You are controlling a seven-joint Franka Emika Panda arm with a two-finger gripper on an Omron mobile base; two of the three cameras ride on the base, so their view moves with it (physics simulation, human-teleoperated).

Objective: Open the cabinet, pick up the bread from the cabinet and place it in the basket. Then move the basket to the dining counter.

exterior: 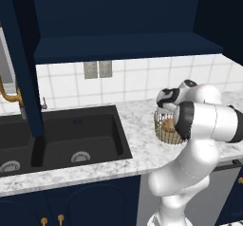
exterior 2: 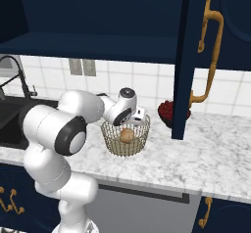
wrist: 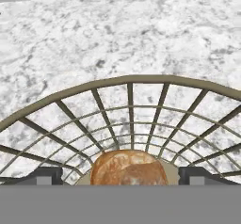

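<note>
I am holding my claw (wrist: pixel 120 173) over the basket (exterior 2: pixel 125 138), which is sitting on the marble counter with the black sink (exterior: pixel 61 137), to the right of that sink. My two finger tips (wrist: pixel 44 175) are standing wide apart, one at each side of the bread (wrist: pixel 128 167), and nothing is clamped between them. The bread is lying on the basket's pale bottom, right between my tips in the hand view; whether either tip is touching the loaf I cannot tell, since its lower part is cut off at the bottom of that view. In the right base view the bread (exterior 2: pixel 127 136) is showing through the wire mesh, low in the bowl, with my hand reaching down into the basket's rim from the left. In the left base view my own arm is covering much of the basket (exterior: pixel 163 127). The cabinet (exterior 2: pixel 98 16) is standing open above the counter; one door (exterior 2: pixel 218 51) with its long brass handle (exterior 2: pixel 210 56) is hanging out to the right of the basket. A dark red object (exterior 2: pixel 166 110) is resting on the counter behind that door's edge.
</note>
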